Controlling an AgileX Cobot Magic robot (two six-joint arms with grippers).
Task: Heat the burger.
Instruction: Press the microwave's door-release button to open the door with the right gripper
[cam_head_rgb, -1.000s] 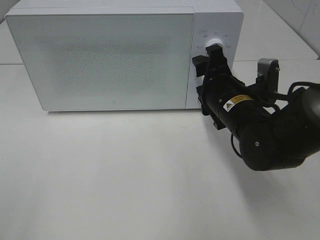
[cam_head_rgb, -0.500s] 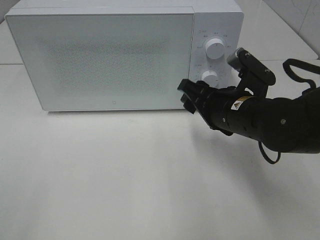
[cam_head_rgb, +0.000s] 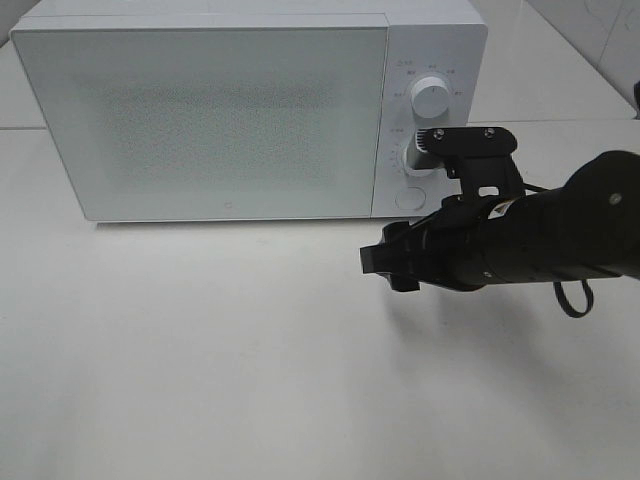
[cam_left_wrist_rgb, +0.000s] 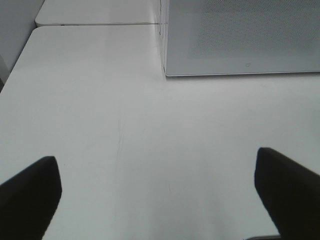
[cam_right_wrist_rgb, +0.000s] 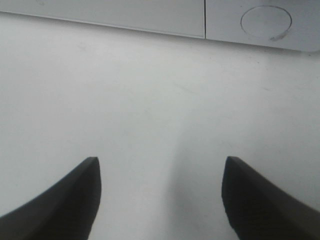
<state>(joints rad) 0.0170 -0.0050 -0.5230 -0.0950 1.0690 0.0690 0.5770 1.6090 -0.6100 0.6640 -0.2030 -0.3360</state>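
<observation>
One white microwave (cam_head_rgb: 436, 30) stands on the bench (cam_head_rgb: 200, 360), its door (cam_head_rgb: 200, 110) closed, inside hidden; it has two knobs (cam_head_rgb: 430, 97) and one round button (cam_head_rgb: 408, 197). The left claw (cam_left_wrist_rgb: 159, 197) and the right claw (cam_head_rgb: 388, 268) stand apart, empty.

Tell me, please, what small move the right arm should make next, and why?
Probably draw the right gripper back from the microwave toward rest. The door is shut, the burger is nowhere in view, and the gripper hangs open and empty above the table, clear of the knobs, so nothing here seems left to grasp.
</observation>
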